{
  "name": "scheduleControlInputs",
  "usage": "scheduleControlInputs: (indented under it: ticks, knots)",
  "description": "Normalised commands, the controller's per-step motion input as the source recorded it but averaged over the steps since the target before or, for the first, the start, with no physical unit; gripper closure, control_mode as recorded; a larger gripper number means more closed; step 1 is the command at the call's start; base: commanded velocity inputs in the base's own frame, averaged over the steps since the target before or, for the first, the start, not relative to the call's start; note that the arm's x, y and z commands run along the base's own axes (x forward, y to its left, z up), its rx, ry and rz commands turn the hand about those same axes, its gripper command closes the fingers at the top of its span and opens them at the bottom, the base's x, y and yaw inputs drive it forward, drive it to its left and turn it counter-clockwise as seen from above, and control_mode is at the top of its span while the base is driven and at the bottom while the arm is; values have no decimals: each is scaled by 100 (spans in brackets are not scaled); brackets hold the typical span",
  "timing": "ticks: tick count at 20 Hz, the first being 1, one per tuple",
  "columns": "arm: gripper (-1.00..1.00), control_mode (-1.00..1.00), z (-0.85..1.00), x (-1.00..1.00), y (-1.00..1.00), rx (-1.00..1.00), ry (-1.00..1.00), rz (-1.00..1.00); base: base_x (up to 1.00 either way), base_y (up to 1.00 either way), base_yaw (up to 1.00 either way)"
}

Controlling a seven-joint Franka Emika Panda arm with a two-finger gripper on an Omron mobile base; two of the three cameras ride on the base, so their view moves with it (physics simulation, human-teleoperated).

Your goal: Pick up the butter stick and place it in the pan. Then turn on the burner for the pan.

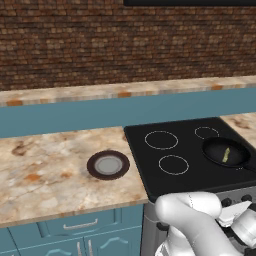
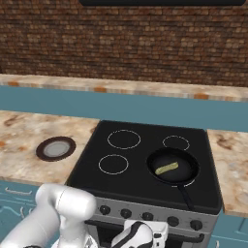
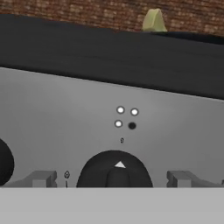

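butter stick (image 2: 166, 168) lies in the pan (image 2: 173, 166) on the cooktop's front right ring. gripper (image 3: 113, 178) spread wide, empty, straddling a black stove knob (image 3: 114, 170).

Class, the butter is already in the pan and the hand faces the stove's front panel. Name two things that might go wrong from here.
1. The stove front carries several knobs; the open hand brackets one knob, which may not govern the pan's burner.
2. The fingers stand wide, so they may slip while turning.
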Motion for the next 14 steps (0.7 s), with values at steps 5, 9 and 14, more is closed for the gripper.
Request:
scheduleControlInputs:
  ticks: [5,9,14]
  knots:
    - [100,-100,-6,21,0,1,0,2,0,0,0]
    - [100,-100,-6,19,0,1,0,2,0,0,0]
    - [100,-100,-5,-4,0,-10,0,1,0,0,0]
